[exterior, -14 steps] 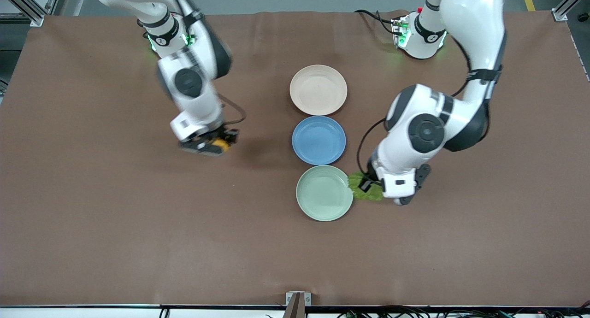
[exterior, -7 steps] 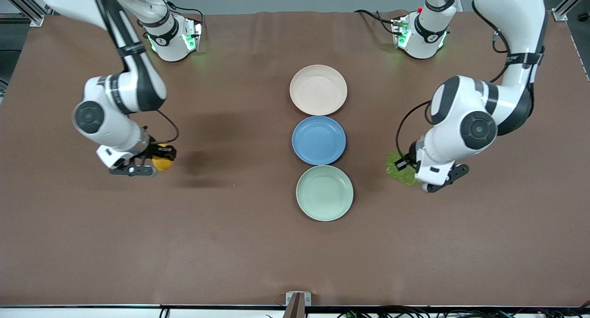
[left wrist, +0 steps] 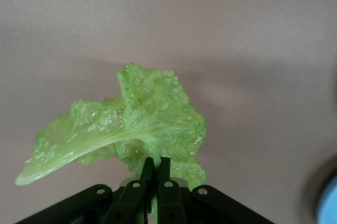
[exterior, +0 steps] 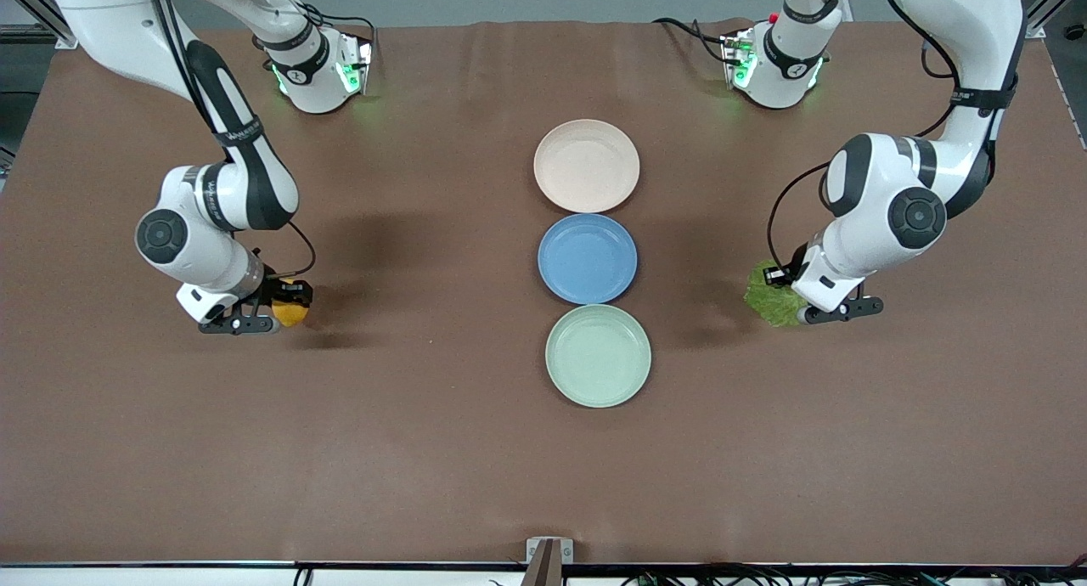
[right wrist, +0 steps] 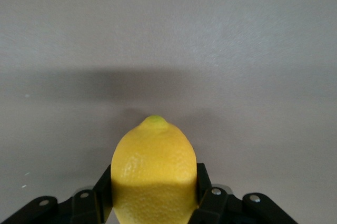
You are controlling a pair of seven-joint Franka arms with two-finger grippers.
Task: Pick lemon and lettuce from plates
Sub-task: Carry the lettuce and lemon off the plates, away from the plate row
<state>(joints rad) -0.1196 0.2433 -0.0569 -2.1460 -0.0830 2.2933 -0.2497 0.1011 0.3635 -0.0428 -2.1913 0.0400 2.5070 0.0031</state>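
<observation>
1. While the right gripper [exterior: 270, 314] hangs over the bare brown worktop [exterior: 425, 450] toward the right arm's end, its jaws pinch the lemon [exterior: 290, 313] from both sides.
2. Seen from the right wrist, the lemon [right wrist: 154, 182] sits squarely between the right gripper's [right wrist: 154, 192] black fingers [right wrist: 204, 182], its nub pointing away from the wrist, with a shadow on the worktop beneath it.
3. Over the worktop toward the left arm's end, the left gripper [exterior: 802, 307] has its jaws pressed together on the lettuce [exterior: 771, 295].
4. From the left wrist, the left gripper's [left wrist: 154, 174] jaws meet on the lettuce [left wrist: 142, 126] at the leaf's crinkled body, and the paler pointed stem end juts out sideways, clear of the worktop.
5. Three plates stand in a line down the middle of the worktop, all bare: the beige-pink plate [exterior: 586, 166] farthest from the front camera, the blue plate [exterior: 587, 258] in the middle, the mint green plate [exterior: 598, 356] nearest.
6. Both the lemon and the lettuce are well apart from the plates, each out toward its own arm's end of the worktop.
7. Small light lettering runs along a dark band on the right arm, too small to read; green lights glow at both arm bases.
</observation>
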